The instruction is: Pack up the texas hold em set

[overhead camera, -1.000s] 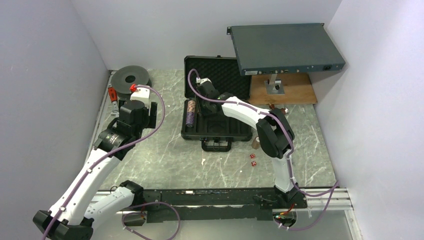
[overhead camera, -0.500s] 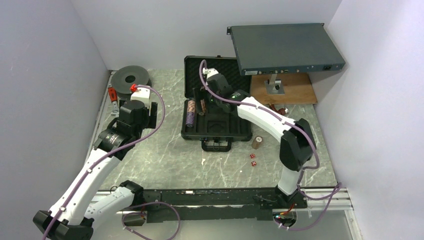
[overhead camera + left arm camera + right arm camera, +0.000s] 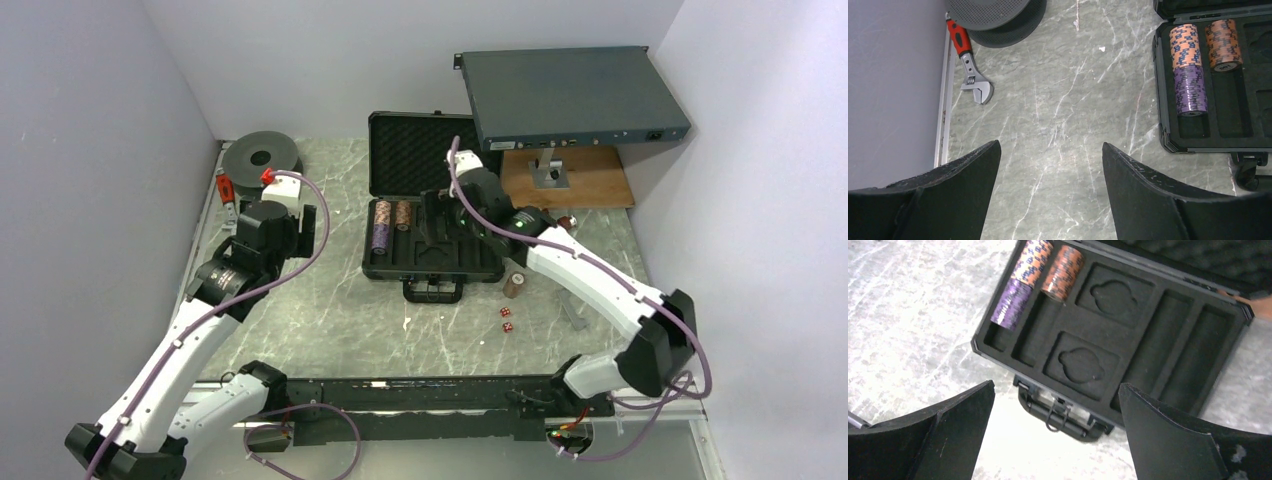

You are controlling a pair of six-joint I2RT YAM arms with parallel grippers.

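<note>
Chips fill a second slot: a short brown stack (image 3: pixel 1223 44) now lies in the tray of the open briefcase (image 3: pixel 450 262), right beside the longer row of brown chips (image 3: pixel 1184 47) and purple chips (image 3: pixel 1190 90). A second ago the right arm (image 3: pixel 580 270) hid that slot, and half a second ago it was only just lifting clear of it. It has since swung toward the case's right half, jaws spread wide and carrying nothing, above the slots that are not yet filled. The left arm (image 3: pixel 190 340) has not stirred, hanging over the table (image 3: pixel 330 320) left of the case with its jaws likewise apart and empty. The case sits mid-table, its foam lid (image 3: pixel 415 150) propped up on the far side and its handle facing the arms. That delivery looks finished, but the packing is not. A loose brown stack (image 3: pixel 514 285) stands on the table just off the case's near right corner, with two red dice (image 3: pixel 505 319) a little nearer the arms. The right arm seems best placed to fetch these before the lid can close.
</note>
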